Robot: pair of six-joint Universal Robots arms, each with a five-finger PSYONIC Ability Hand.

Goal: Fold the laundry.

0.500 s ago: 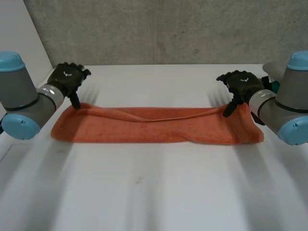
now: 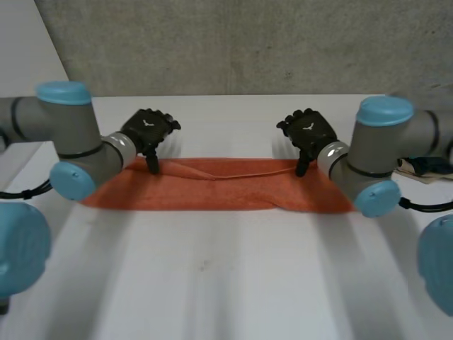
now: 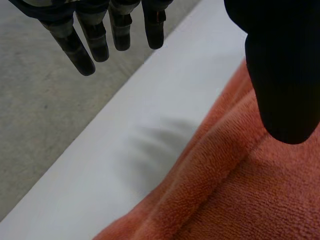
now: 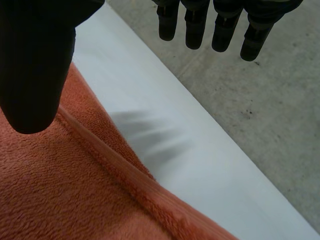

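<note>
An orange towel [image 2: 212,190], folded into a long narrow strip, is laid from left to right across the far half of the white table [image 2: 226,283]. A raised fold line is seen running along its far part, and its right part is bunched slightly where the layers overlap.

The left arm [image 2: 78,149] is bent inward from the left side, so that the left hand [image 2: 148,129] is held over the towel's far edge, left of the middle. The right arm [image 2: 368,159] is bent in the same way from the right, and the right hand [image 2: 309,131] is held over the far edge, right of the middle. The two hands are set well apart, with the towel's central stretch between them.

In the left wrist view the fingers [image 3: 92,40] are held straight and spread over the bare table beyond the towel's far edge, while the thumb [image 3: 282,65] is pointed down over the hemmed edge of the cloth. Nothing is pinched between them, so the hand is released. Whether the thumb tip is touching the towel cannot be told.

In the right wrist view the same pose is mirrored: the fingers [image 4: 225,30] are extended over the table, the thumb [image 4: 35,65] is lowered above the towel's far edge, and no cloth is grasped.

A concrete floor [image 2: 248,42] is seen behind the table.
</note>
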